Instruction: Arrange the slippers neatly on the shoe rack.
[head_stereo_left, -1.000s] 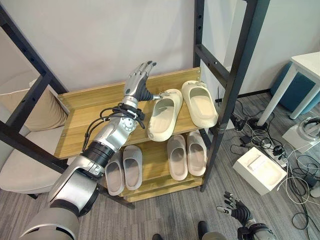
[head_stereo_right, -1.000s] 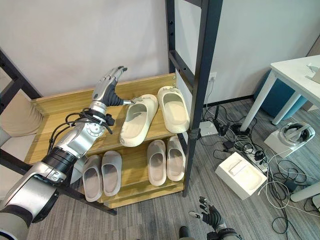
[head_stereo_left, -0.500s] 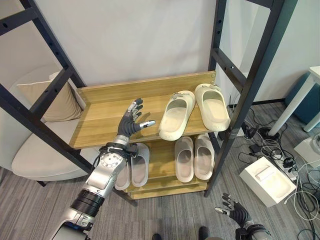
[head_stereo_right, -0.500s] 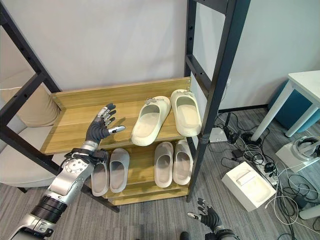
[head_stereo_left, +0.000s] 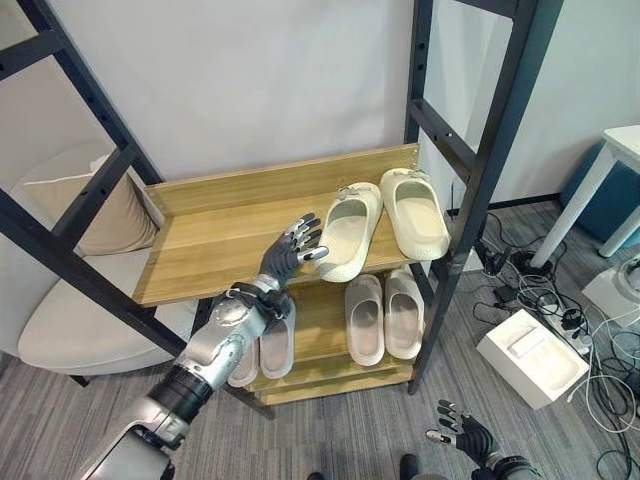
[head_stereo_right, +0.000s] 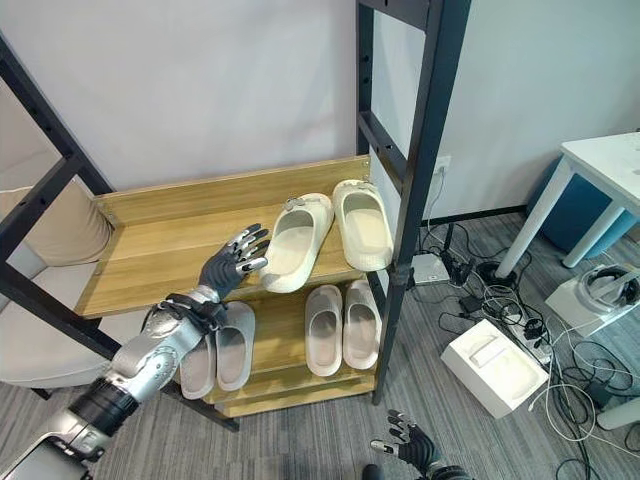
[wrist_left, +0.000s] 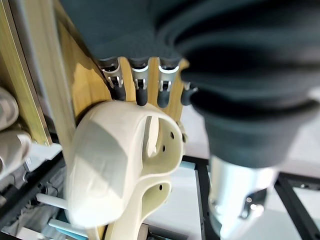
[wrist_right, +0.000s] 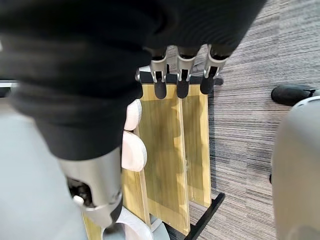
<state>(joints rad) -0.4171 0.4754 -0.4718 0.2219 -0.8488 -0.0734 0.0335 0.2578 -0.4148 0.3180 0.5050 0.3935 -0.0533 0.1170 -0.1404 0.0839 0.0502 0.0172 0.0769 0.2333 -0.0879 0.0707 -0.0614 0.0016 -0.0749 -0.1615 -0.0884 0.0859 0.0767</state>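
Two cream slippers lie on the rack's upper wooden shelf (head_stereo_left: 215, 230). The left cream slipper (head_stereo_left: 347, 230) lies slanted, its toe end close to the right cream slipper (head_stereo_left: 415, 212), which lies straight. My left hand (head_stereo_left: 282, 260) is open at the shelf's front. Its straight fingers (wrist_left: 141, 91) reach the slanted slipper's heel (wrist_left: 112, 165). On the lower shelf a beige pair (head_stereo_left: 385, 317) and a grey pair (head_stereo_left: 265, 345) lie side by side. My right hand (head_stereo_left: 462, 437) hangs open low above the floor, its fingers (wrist_right: 181, 75) straight.
Black rack posts (head_stereo_left: 490, 170) stand at the shelf's right side, and slanted black bars (head_stereo_left: 70, 180) cross on the left. A beige armchair with a cushion (head_stereo_left: 85, 205) is behind them. A white box (head_stereo_left: 530, 345), cables and a white table (head_stereo_left: 625, 150) are on the right.
My left hand has moved right along the shelf's front to the slanted cream slipper's heel. The camera has shifted a little. The slippers lie as before.
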